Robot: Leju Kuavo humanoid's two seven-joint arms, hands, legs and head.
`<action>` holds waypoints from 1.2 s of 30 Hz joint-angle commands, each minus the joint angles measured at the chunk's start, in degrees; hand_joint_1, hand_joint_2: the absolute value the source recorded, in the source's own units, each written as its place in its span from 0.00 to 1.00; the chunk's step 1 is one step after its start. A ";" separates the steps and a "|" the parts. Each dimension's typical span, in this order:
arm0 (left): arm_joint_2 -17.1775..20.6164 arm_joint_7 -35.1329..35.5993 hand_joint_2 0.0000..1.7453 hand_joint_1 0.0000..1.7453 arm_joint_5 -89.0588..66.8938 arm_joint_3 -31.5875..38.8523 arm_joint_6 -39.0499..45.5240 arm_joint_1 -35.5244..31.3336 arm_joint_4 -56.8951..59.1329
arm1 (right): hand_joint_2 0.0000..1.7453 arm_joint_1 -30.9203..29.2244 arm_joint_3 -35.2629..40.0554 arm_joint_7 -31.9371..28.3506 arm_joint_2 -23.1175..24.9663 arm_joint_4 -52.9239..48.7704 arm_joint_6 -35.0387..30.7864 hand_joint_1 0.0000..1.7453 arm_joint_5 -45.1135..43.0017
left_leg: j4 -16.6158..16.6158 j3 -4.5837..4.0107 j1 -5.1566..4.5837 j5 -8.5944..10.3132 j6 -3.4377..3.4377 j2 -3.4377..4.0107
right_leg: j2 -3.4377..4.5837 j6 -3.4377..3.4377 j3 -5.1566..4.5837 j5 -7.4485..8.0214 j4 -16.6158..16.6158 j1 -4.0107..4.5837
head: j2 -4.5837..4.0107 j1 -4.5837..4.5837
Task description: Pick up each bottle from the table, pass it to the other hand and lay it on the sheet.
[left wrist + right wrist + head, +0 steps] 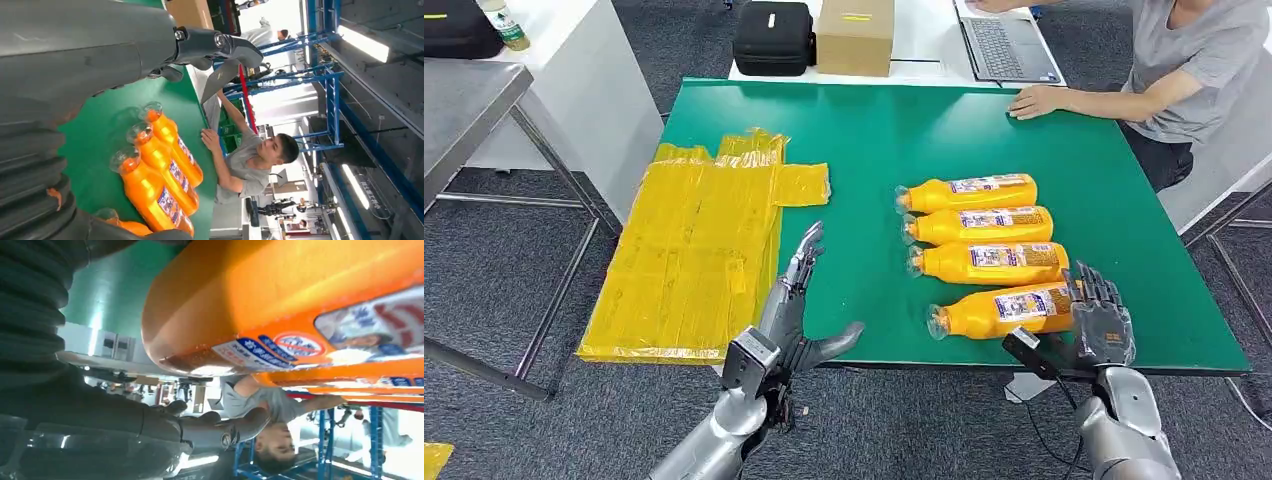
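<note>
The green table serves as the landmark; 4 orange bottles lie on their sides on its right half, in a row running from far to near, caps pointing toward the table's middle. The farthest bottle lies nearest the person; the second bottle lies just beside it; the third bottle follows; the nearest bottle lies close to the table's near edge, slightly tilted against the others.

The right hand sits at the base end of the nearest bottle, at the table's near right edge, fingers raised and apart against the bottle's bottom; the right wrist view shows that bottle's orange body very close above the fingers; whether the fingers actually clamp the bottle I cannot tell.

The left hand hovers over the table's near edge, left of the bottles, released, fingers stretched forward and thumb spread toward the bottles, holding nothing; the left wrist view shows its fingers free in the air above the green surface, with 3 bottles in plain sight beyond them.

The yellow sheet covers the table's left edge and hangs past it; no bottle lies on it.

A person in a grey shirt sits at the table's far right corner, 1 hand resting on the green surface; a laptop, a cardboard box and a black case stand on a white table beyond the far edge.
</note>
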 commanded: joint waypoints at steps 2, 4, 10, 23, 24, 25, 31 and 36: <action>1.10 0.26 1.00 0.00 -0.47 0.99 0.35 -0.12 1.65 | 1.00 -0.08 3.90 -3.98 -0.17 5.89 -0.09 0.00 -1.52 | -0.10 0.41 0.02 -0.13 -0.12 0.09 | 0.09 -0.10 0.37 -0.11 -0.08 0.02 | 0.00 -0.02; 1.08 0.26 1.00 0.00 -0.22 0.88 -0.40 -0.14 2.24 | 1.00 0.17 5.72 -6.01 0.34 7.14 -0.09 0.00 -1.51 | -0.08 0.45 0.02 -0.16 -0.13 0.09 | 0.09 -0.11 0.41 -0.14 -0.06 0.02 | 0.00 0.00; 0.01 0.26 1.00 0.00 0.59 1.20 -2.22 -0.64 2.81 | 1.00 -1.20 8.65 -3.14 -1.58 14.75 2.54 0.00 -2.11 | -0.08 0.37 0.09 -0.08 -0.10 0.03 | 0.06 -0.08 0.33 -0.06 -0.11 0.10 | 0.00 0.00; -1.46 0.26 1.00 0.00 0.79 1.98 -3.59 -1.02 3.09 | 1.00 -1.13 6.41 1.72 -4.40 17.04 17.21 0.00 -6.17 | -0.06 1.30 0.11 -0.19 -0.20 0.00 | -0.02 -0.11 1.19 -0.10 -0.17 0.11 | 0.00 0.04; -1.46 0.26 1.00 0.00 0.79 1.98 -3.59 -1.02 3.09 | 1.00 -1.13 6.41 1.72 -4.40 17.04 17.21 0.00 -6.17 | -0.07 1.38 0.09 -0.20 -0.19 0.06 | 0.04 -0.11 1.21 -0.10 -0.17 0.09 | 0.00 -0.04; -1.46 0.26 1.00 0.00 0.79 1.98 -3.59 -1.02 3.09 | 1.00 -1.13 6.41 1.72 -4.40 17.04 17.21 0.00 -6.17 | -0.12 1.43 0.09 -0.18 -0.22 -0.08 | -0.10 -0.14 1.28 -0.12 -0.22 0.10 | 0.00 0.02; -1.62 0.26 1.00 0.00 0.75 1.88 -4.15 -1.33 3.01 | 1.00 -0.58 7.97 2.90 -5.18 16.88 18.91 0.46 -4.50 | -0.14 1.84 0.09 -0.50 -0.09 -0.07 | -0.11 -0.09 1.20 -0.51 -0.29 0.10 | 0.00 0.00; -1.91 0.26 1.00 0.00 0.39 1.94 -3.79 -1.70 2.97 | 1.00 -0.17 5.80 1.51 -5.35 16.76 23.08 1.00 -7.51 | -0.07 2.15 0.08 -0.57 0.03 0.03 | 0.00 -0.11 1.49 -0.39 -0.34 0.09 | 0.00 0.04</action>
